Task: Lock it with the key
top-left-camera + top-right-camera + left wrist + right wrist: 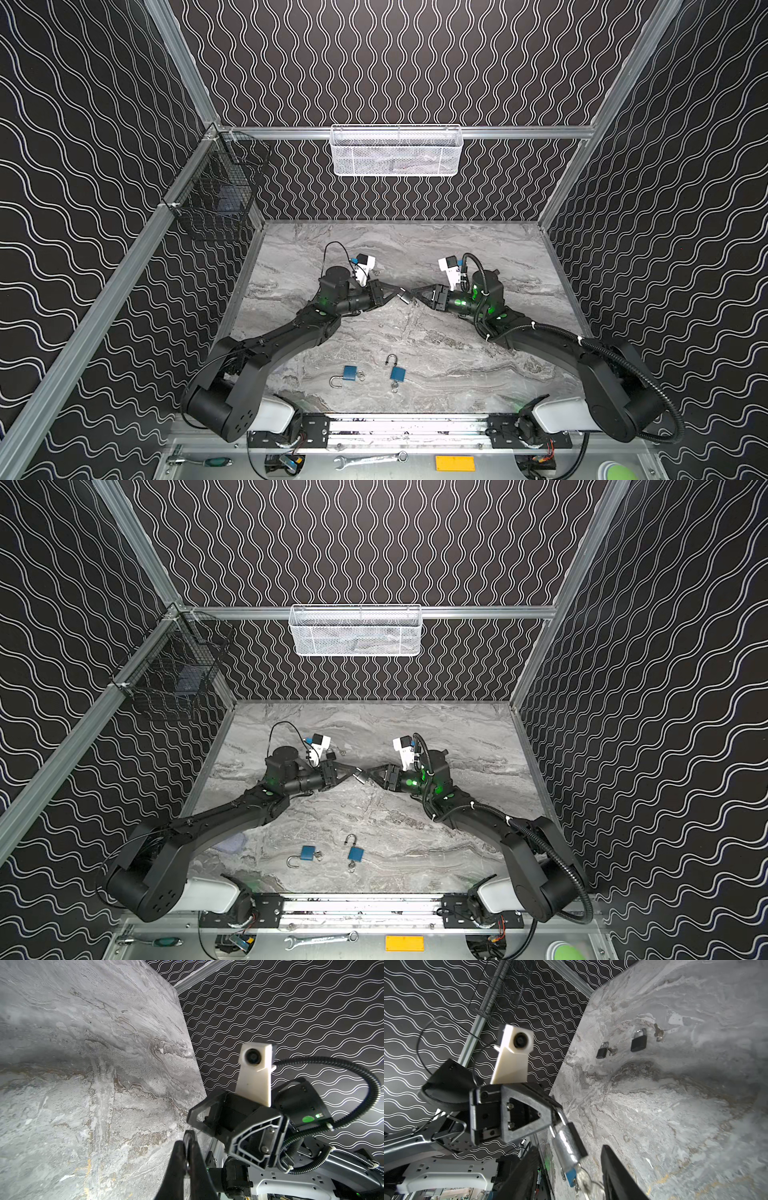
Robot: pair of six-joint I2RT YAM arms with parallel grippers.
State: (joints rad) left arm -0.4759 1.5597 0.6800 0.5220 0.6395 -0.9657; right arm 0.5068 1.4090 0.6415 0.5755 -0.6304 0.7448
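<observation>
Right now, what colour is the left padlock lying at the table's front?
The padlock is blue with a silver shackle; a top view shows it best.

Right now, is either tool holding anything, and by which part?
The left tool is shut on the silver padlock, pinching its shackle. The right tool is open, fingers apart either side of the key, holding nothing.
</observation>
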